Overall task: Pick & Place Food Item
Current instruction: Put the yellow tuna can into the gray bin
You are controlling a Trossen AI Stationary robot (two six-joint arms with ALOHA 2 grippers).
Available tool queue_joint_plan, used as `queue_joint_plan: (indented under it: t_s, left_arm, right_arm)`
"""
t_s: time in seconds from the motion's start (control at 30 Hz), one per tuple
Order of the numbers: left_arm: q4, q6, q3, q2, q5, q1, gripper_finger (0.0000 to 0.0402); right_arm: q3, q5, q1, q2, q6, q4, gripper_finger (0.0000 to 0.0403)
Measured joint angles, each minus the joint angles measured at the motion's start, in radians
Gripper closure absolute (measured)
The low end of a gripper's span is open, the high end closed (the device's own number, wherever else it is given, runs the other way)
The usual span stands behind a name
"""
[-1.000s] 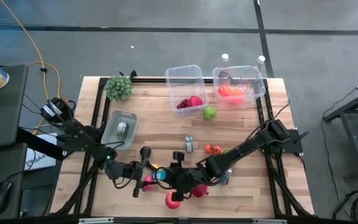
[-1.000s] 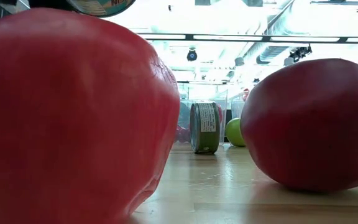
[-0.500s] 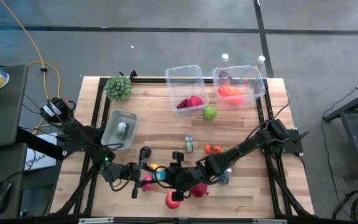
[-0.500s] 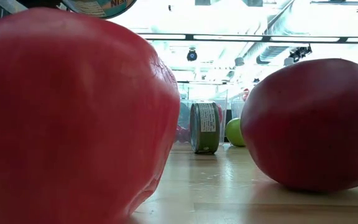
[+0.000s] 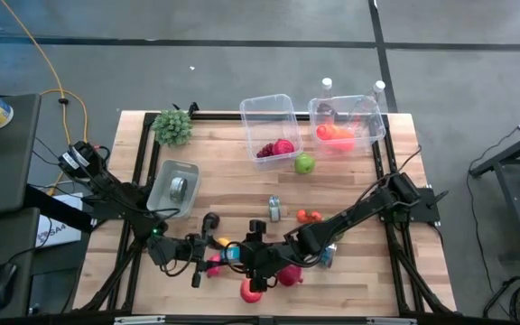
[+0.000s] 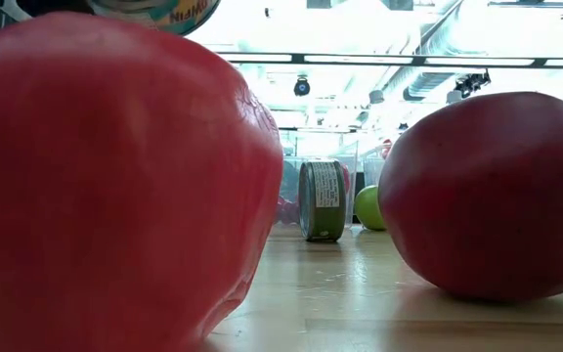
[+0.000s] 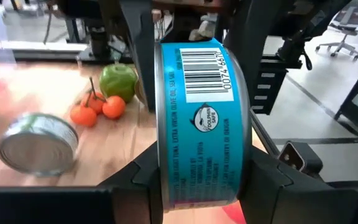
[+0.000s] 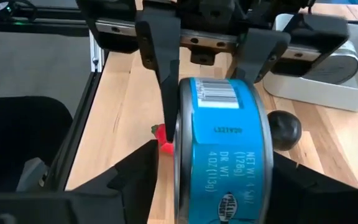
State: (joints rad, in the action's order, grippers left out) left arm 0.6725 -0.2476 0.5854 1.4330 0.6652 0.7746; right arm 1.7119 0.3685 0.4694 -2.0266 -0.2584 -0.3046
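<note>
Above the red pepper [image 5: 252, 289] in the high view, both grippers meet. Left wrist view: left gripper [image 7: 204, 180] pinches the blue can [image 7: 202, 118]. Right wrist view: right gripper [image 8: 219, 180] flanks it, fingers [image 8: 135, 171] spread; releasing early likely drops it.

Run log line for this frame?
phase: handover | left pincer: shut on blue can | right pincer: open, flanking blue can | blue can: off table
</note>
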Motion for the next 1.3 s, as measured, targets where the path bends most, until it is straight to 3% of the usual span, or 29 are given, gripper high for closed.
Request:
queue_joint_plan:
  t_s: [0.37,0.63,0.8,0.97,1.13,1.3]
  left_arm:
    - [-0.025,-0.063,0.000,0.000,-0.054,0.003,0.0266]
    - [-0.151,-0.117,0.000,-0.053,-0.064,-0.002,0.0266]
    - [-0.248,-0.118,0.000,-0.169,-0.065,-0.028,0.0266]
    - [-0.469,-0.142,0.004,-0.311,-0.050,-0.070,0.0266]
    - [-0.952,-0.283,0.123,-0.472,-0.055,-0.185,0.0266]
    - [-1.363,-0.371,0.285,-0.542,-0.062,-0.260,0.0266]
  right_arm:
    - [0.000,0.057,0.007,0.000,-0.008,0.003,0.0192]
    - [0.001,0.296,0.080,0.028,-0.114,-0.090,0.0192]
    - [0.000,0.523,0.141,0.073,-0.204,-0.195,0.0191]
    - [0.000,0.769,0.199,0.104,-0.262,-0.275,0.0192]
    - [0.000,0.980,0.223,0.111,-0.319,-0.315,0.0192]
    - [0.000,0.996,0.216,0.110,-0.347,-0.362,0.0192]
